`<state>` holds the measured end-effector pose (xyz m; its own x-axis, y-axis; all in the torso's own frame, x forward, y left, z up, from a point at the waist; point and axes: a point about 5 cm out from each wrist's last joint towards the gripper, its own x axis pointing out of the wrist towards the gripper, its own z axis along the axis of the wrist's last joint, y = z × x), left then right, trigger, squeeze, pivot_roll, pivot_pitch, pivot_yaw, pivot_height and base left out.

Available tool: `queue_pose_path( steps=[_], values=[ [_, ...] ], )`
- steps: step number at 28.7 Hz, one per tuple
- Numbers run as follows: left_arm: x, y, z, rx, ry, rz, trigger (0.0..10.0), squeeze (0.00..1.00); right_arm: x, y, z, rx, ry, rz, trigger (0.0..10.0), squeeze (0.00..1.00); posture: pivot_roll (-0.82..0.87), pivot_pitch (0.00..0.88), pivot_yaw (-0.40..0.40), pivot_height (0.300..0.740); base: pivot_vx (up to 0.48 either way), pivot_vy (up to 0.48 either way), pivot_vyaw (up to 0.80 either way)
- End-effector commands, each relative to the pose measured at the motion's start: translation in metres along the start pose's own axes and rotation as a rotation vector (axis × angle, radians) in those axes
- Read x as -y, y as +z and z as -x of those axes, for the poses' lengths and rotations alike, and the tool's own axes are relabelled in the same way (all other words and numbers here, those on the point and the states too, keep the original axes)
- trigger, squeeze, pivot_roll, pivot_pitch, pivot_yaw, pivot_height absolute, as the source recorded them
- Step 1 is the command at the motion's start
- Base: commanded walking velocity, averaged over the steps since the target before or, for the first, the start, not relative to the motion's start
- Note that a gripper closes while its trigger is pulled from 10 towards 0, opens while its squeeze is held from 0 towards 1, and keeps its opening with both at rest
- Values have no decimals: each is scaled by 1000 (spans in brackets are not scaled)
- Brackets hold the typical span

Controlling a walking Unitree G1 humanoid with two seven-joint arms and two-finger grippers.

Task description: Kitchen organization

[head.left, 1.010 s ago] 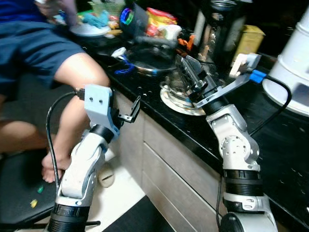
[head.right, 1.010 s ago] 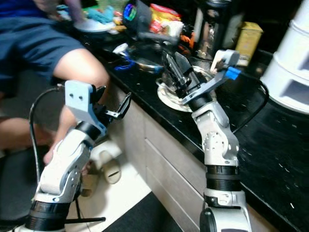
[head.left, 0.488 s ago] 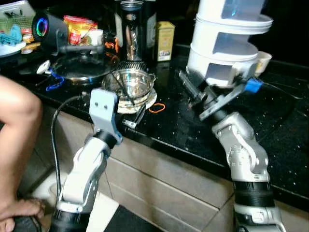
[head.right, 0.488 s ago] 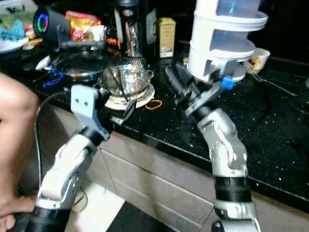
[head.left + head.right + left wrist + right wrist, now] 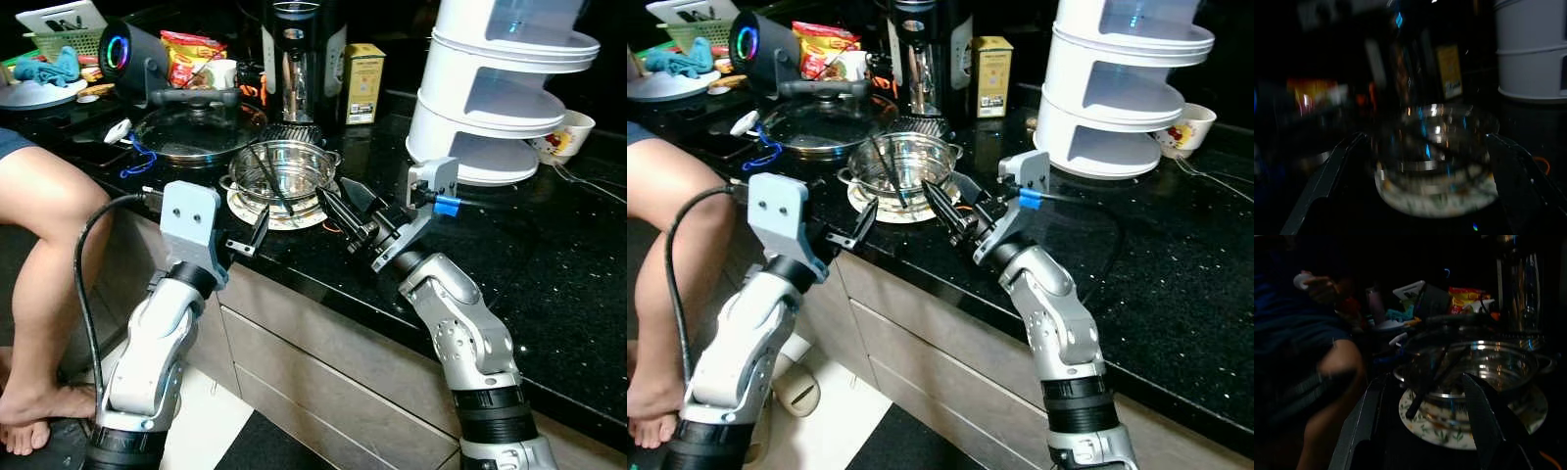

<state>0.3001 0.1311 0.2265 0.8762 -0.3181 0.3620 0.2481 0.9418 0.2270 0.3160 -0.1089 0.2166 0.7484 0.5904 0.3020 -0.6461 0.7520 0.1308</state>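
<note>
A shiny steel bowl [image 5: 280, 164] with black utensils [image 5: 265, 178] in it stands on a patterned plate [image 5: 257, 210] near the front of the black counter [image 5: 549, 255]. My left gripper [image 5: 247, 235] hovers open at the counter's edge, just in front of the plate; in the left wrist view its fingers [image 5: 1322, 178] frame the bowl [image 5: 1435, 147]. My right gripper [image 5: 335, 194] is open too, low over the counter at the bowl's right side and pointing at it. The bowl [image 5: 1474, 364] and plate [image 5: 1449, 431] lie just beyond its fingers [image 5: 1359, 423] in the right wrist view.
A white stacked container [image 5: 505, 88] stands at the back right with a cup [image 5: 566, 135] beside it. Behind the bowl are a black jug appliance [image 5: 299, 59], a yellow box [image 5: 363, 70] and a lidded pan [image 5: 196, 127]. A person's leg [image 5: 49, 206] is at the left. Drawers [image 5: 323, 372] run below the counter.
The camera swung right along the counter, then settled. The right gripper, in front of the white container half a second ago, now sits beside the bowl. The left gripper stays by the plate.
</note>
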Motion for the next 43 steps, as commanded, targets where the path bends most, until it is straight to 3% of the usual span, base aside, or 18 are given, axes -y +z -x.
queue_pose_path(
  steps=[1, 6, 10, 17, 21, 27, 36, 43],
  values=[
    [6, -1, -3, 1, -47, -67, 10000, 0, -3, 0, 3, -11, 10, 36, 10000, 0, 28, 41, -18, 740, 0, 0, 0],
    [11, 0, -10, 24, -102, -155, 10000, 0, -1, -7, 12, -83, 44, 155, 10000, 0, 22, 41, -10, 740, 0, 0, 0],
    [14, -3, -19, 38, -141, -220, 10000, 0, 6, -8, 18, -104, 28, 184, 10000, 0, 20, 41, -5, 740, 0, 0, 0],
    [15, -10, -22, 25, -158, -252, 10000, 0, 8, -6, 21, -109, 27, 191, 10000, 0, 15, 39, -8, 740, 0, 0, 0],
    [19, -15, -33, 27, -267, -460, 10000, 0, 13, -3, 28, -121, 33, 200, 10000, 0, 11, 40, 1, 740, 0, 0, 0],
    [20, -18, -34, 39, -348, -583, 10000, 0, 14, -1, 31, -120, 21, 215, 10000, 0, 7, 49, 12, 740, 0, 0, 0],
    [24, -5, -37, 106, -428, -587, 10000, 0, 15, 1, 33, -112, 7, 213, 10000, 0, 9, 57, 12, 740, 0, 0, 0],
    [22, -18, -34, 49, -524, -692, 10000, 0, 15, 2, 32, -109, 2, 214, 10000, 0, 11, 59, 14, 740, 0, 0, 0]
  ],
)
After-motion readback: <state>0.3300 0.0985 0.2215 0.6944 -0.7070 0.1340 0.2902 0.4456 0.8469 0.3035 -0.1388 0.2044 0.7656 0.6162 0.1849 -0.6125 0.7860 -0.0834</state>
